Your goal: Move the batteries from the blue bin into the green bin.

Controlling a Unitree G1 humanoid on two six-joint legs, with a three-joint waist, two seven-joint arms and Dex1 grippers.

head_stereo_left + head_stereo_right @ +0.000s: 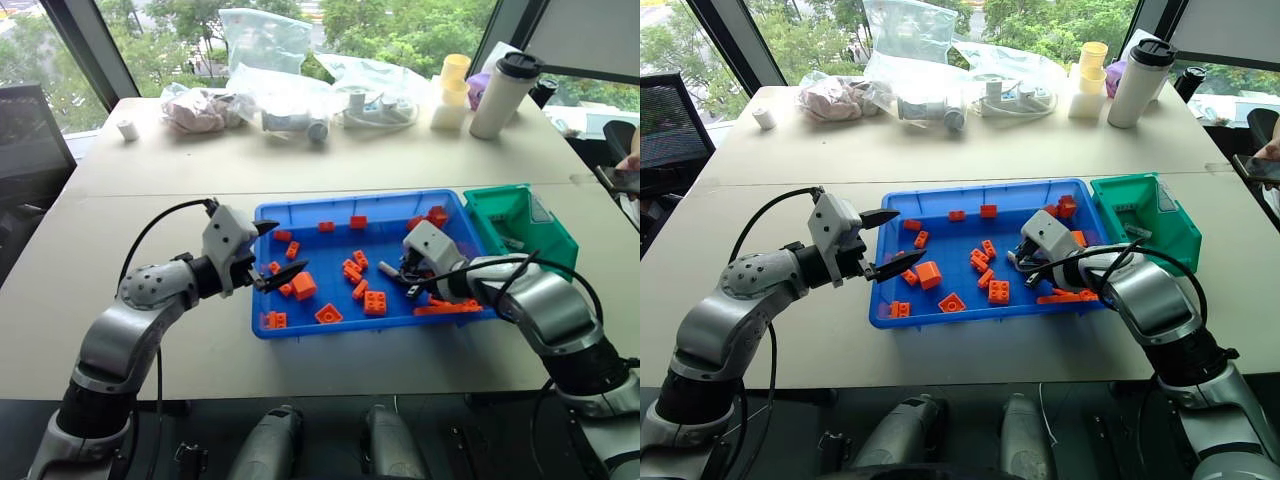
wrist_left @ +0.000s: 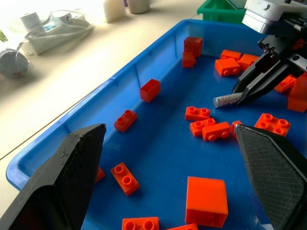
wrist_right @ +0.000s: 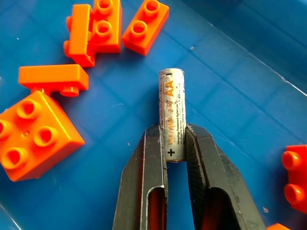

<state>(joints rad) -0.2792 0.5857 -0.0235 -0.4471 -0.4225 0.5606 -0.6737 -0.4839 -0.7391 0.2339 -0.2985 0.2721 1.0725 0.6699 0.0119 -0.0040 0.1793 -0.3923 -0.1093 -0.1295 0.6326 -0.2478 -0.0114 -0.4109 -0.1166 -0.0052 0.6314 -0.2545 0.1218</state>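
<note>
Four cameras on one tabletop: two head eyes, two wrist cameras.

The head pair looks forward and down from above the arms, from well back, taking in the whole tabletop [image 1: 330,170]; the blue bin [image 1: 262,275] sits near centre, the green bin [image 1: 560,240] toward 3 o'clock of it, windows toward 12; the two eyes share nearly the same scene, slightly offset; the left wrist camera looks low along its left claw [image 2: 172,158] across the bin floor, near, catching the right claw [image 2: 240,91]; the right wrist camera looks steeply down, very close, over a battery [image 3: 172,110] that the left wrist view shares.
</note>
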